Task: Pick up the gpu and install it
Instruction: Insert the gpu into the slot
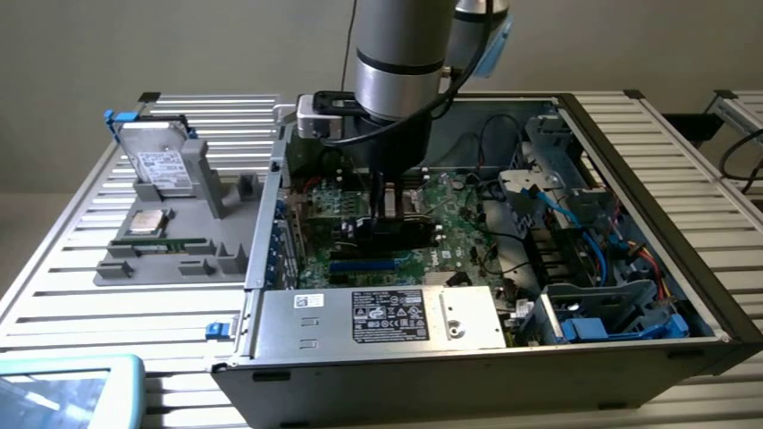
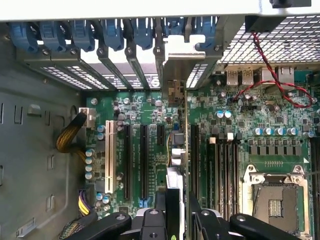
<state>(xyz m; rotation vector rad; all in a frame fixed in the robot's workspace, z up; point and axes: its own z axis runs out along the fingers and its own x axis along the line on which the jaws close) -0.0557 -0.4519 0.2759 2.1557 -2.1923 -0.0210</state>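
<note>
The gpu (image 1: 379,234) hangs upright inside the open computer case (image 1: 667,179), low over the green motherboard (image 1: 459,223). My gripper (image 1: 388,204) is shut on its upper edge. In the wrist view the gpu (image 2: 174,184) shows edge-on between my fingertips, and my gripper (image 2: 177,216) clamps it from both sides. The card's silver bracket (image 2: 176,57) stands at the case's rear slot openings. Black expansion slots (image 2: 143,160) run alongside the card on the motherboard (image 2: 145,112). Whether the card's lower edge touches a slot is hidden.
A grey parts tray (image 1: 179,259) at the exterior view's left holds a silver hard drive (image 1: 161,165), a processor chip (image 1: 146,222) and a green memory stick (image 1: 167,241). The power supply (image 1: 381,315) borders the board in front. Blue cables and drive cages (image 1: 596,268) crowd the right. The CPU socket (image 2: 272,195) lies beside the memory slots.
</note>
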